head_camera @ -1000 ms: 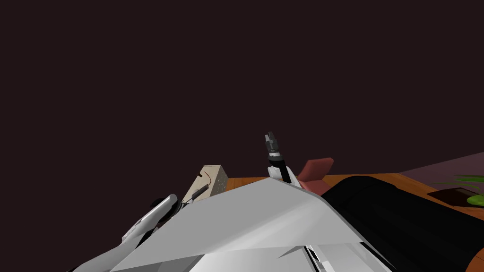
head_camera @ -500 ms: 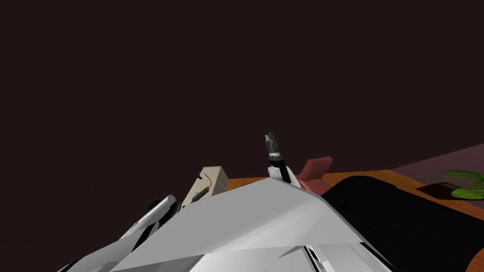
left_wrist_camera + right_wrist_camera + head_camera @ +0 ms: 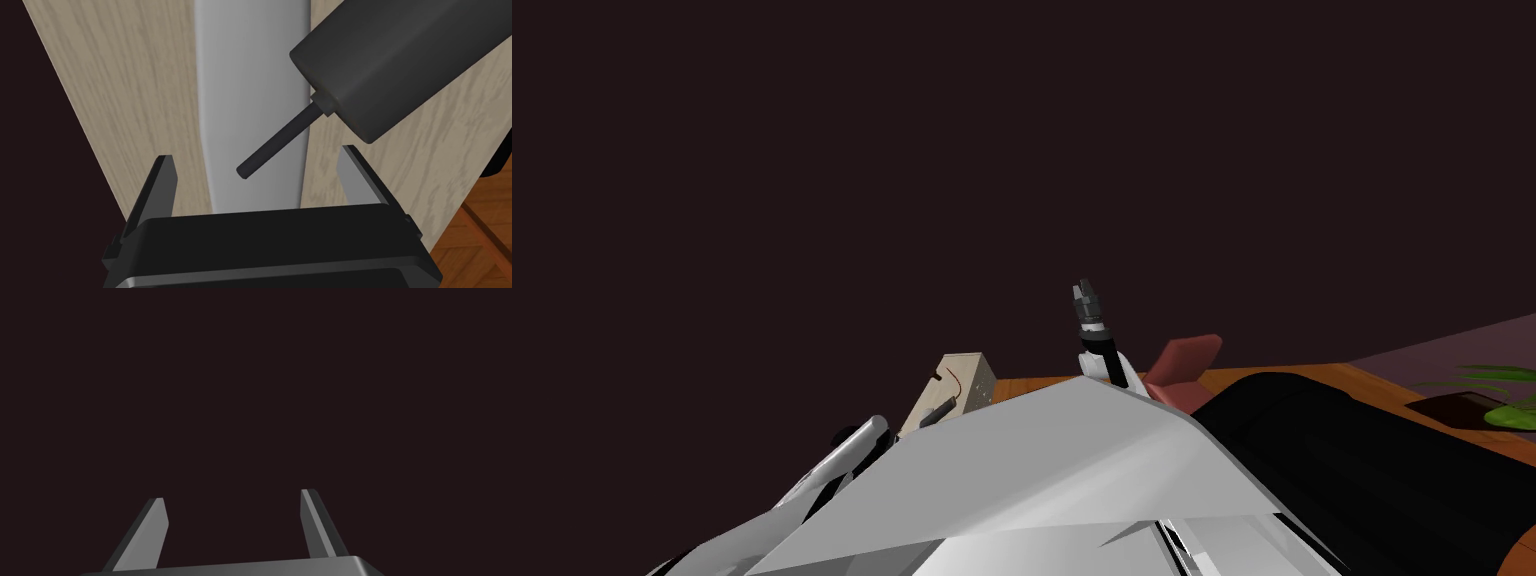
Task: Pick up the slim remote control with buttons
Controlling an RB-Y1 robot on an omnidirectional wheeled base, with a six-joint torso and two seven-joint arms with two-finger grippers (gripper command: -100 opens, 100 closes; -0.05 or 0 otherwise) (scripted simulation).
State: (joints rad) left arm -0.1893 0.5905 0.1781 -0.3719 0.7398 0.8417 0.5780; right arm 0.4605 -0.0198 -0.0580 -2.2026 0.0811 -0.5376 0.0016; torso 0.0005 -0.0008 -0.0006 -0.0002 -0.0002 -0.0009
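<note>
1. Only a slight shift of the whole head view is seen against half a second ago, read as camera motion; both arms are held as before.
2. Left gripper [image 3: 256, 152] is held open over a pale wood-grain top [image 3: 125, 100], fingers [image 3: 162, 185] spread on either side of the slim grey remote [image 3: 250, 90], not touching it.
3. Just beyond the fingertips a dark block with a thin rod [image 3: 390, 60] is seen, its rod crossing over the remote.
4. Right gripper [image 3: 1084, 293] is raised, with its blades parted.
</note>
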